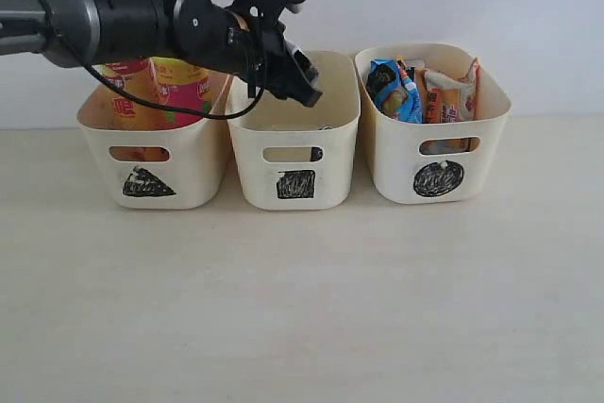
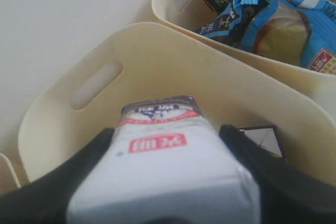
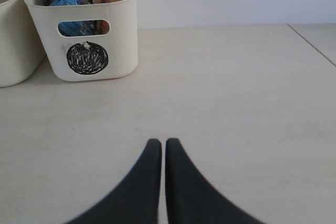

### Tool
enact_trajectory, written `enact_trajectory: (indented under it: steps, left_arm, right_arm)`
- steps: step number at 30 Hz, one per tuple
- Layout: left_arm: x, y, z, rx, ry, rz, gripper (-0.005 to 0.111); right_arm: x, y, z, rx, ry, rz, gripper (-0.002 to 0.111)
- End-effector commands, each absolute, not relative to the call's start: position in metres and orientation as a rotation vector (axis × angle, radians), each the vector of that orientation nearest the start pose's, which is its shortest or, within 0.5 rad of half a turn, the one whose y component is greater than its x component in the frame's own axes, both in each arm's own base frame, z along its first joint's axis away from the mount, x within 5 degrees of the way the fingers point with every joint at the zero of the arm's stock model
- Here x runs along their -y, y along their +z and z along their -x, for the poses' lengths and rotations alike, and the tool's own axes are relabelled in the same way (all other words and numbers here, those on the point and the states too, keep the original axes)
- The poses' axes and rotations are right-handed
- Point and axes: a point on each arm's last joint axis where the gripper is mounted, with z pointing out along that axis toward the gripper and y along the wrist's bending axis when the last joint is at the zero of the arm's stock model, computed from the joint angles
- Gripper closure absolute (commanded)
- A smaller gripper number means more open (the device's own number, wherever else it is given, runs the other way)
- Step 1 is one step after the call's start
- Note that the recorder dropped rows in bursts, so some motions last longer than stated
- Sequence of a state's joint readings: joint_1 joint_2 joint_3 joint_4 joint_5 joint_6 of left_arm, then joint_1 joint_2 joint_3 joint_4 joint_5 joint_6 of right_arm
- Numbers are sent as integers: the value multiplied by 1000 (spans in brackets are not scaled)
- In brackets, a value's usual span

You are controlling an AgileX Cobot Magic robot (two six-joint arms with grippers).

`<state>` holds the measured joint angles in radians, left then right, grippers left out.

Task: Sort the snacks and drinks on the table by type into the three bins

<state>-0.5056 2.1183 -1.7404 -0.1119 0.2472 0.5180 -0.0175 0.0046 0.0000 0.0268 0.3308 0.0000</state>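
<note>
My left gripper point(image 2: 168, 136) is shut on the white-and-blue carton point(image 2: 163, 166), which it holds over the middle bin point(image 2: 157, 40). A black-and-white box point(image 2: 261, 137) lies inside that bin. In the exterior view the left gripper point(image 1: 304, 82) hangs over the middle bin point(image 1: 330, 176). The left bin point(image 1: 203, 167) holds the pink tube point(image 1: 184, 87) and the yellow-orange tube point(image 1: 127, 92). The right bin point(image 1: 396, 162) holds the blue bag point(image 1: 392, 87) and the orange bag point(image 1: 444, 101). My right gripper point(image 3: 164, 142) is shut on nothing, well above the table.
The three bins stand in a row against a pale wall. In front of them lies bare cream tabletop point(image 1: 302, 309). The right wrist view shows the right bin point(image 3: 121, 35), and a table seam point(image 3: 312, 45) far off to one side.
</note>
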Motion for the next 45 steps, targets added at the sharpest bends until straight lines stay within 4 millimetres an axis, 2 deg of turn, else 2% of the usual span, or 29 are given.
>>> enact_trajectory:
  steps: [1, 4, 6, 14, 17, 19, 20, 21, 23, 27, 31, 38, 41, 45]
  left_arm:
    - [243, 251, -448, -1850, -98, -866, 53]
    - [239, 249, -451, -1852, -92, -857, 32]
    - [238, 249, -451, -1853, -90, -855, 25]
    - [237, 254, -449, -1861, -92, -861, 26]
    - [233, 267, -440, -1906, -99, -889, 32]
    - [230, 275, -434, -1933, -104, -907, 43]
    - [227, 282, -426, -1977, -110, -935, 57]
    - [225, 287, -422, -1995, -113, -948, 67]
    - [217, 302, -409, -2056, -119, -984, 102]
    - [208, 311, -387, -2235, -158, -1014, 103]
    - [197, 318, -369, -2359, -156, -970, 103]
    - [178, 320, -336, -2392, -166, -885, 103]
    - [167, 319, -314, -2362, -198, -788, 103]
    - [156, 315, -295, -2323, -224, -706, 103]
  right_arm:
    - [0, 184, -54, -1810, 8, -33, 108]
    - [0, 184, -54, -1810, 8, -33, 108]
    - [0, 184, -54, -1810, 8, -33, 108]
    - [0, 184, -54, -1810, 8, -33, 108]
    - [0, 184, -54, -1810, 8, -33, 108]
    - [0, 184, -54, -1810, 8, -33, 108]
    - [0, 184, -54, -1810, 8, -33, 108]
    - [0, 184, -54, -1810, 8, -33, 108]
    - [0, 184, -54, -1810, 8, -33, 108]
    - [1, 184, -54, -1810, 4, -31, 108]
    - [1, 184, -54, -1806, 2, -29, 108]
    - [1, 184, -54, -1806, 2, -29, 108]
    - [1, 184, -54, -1806, 2, -29, 108]
    - [1, 184, -54, -1806, 2, -29, 108]
